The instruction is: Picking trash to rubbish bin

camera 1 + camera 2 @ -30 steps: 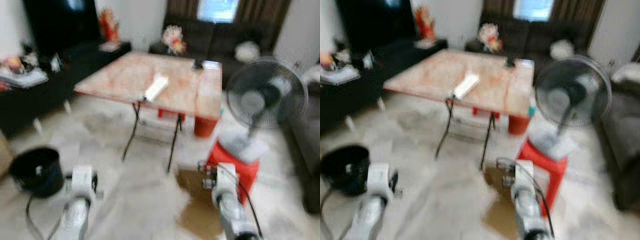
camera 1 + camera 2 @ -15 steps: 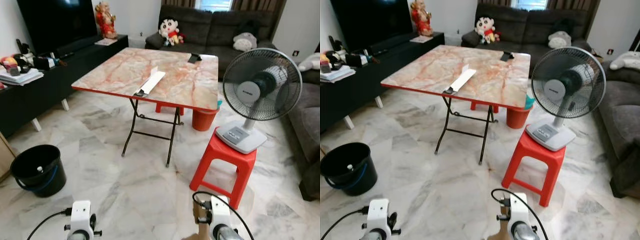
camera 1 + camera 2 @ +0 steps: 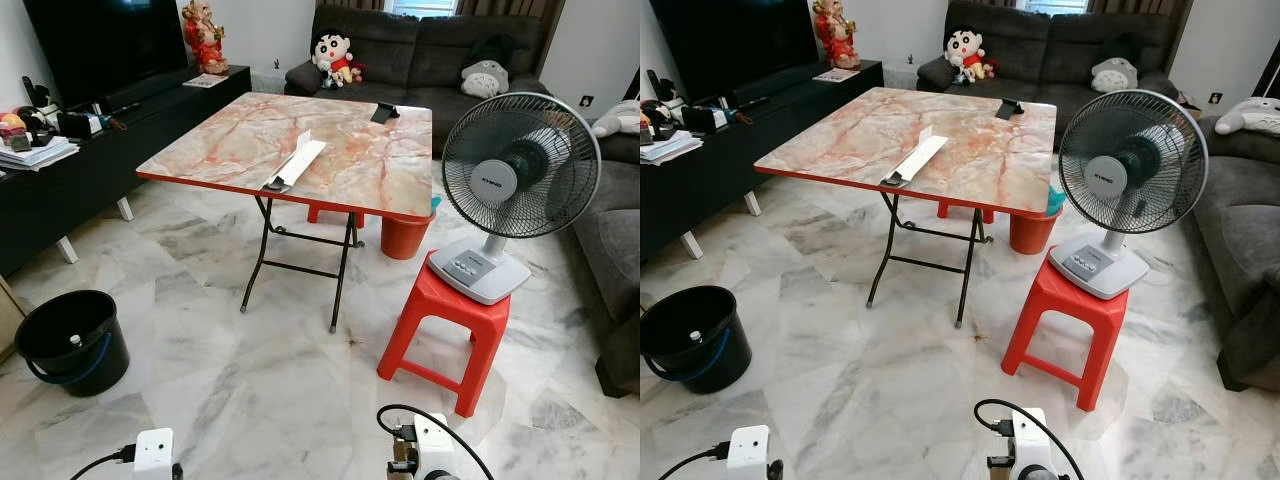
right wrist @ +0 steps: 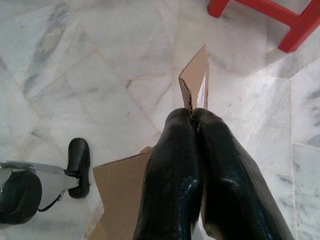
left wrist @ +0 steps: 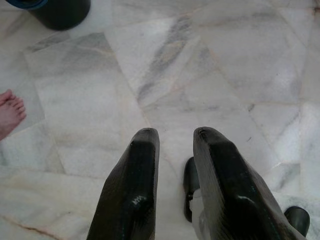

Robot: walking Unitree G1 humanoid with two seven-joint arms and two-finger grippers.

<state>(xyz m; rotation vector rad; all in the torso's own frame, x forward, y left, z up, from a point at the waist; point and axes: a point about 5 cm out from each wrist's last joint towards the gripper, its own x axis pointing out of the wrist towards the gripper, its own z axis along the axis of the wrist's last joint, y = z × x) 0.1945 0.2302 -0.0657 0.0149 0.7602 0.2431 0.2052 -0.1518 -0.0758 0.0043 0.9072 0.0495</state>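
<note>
Above the marble floor (image 4: pixel 90 60), we see our right end effector (image 4: pixel 196 116) clenched on a piece of cardboard (image 4: pixel 196 80), its corrugated edge pinched between the fingers and, as far as we can tell from the wrist view, more cardboard hanging below. Our left end effector (image 5: pixel 175 137) hangs released over bare tiles, fingers apart, with a person's bare foot (image 5: pixel 9 112) nearby. Off to our left, the black bin (image 3: pixel 70 342) stands on the floor, well apart from the counter (image 3: pixel 300 150) and the fan (image 3: pixel 515 175) on its red stool (image 3: pixel 450 320).
</note>
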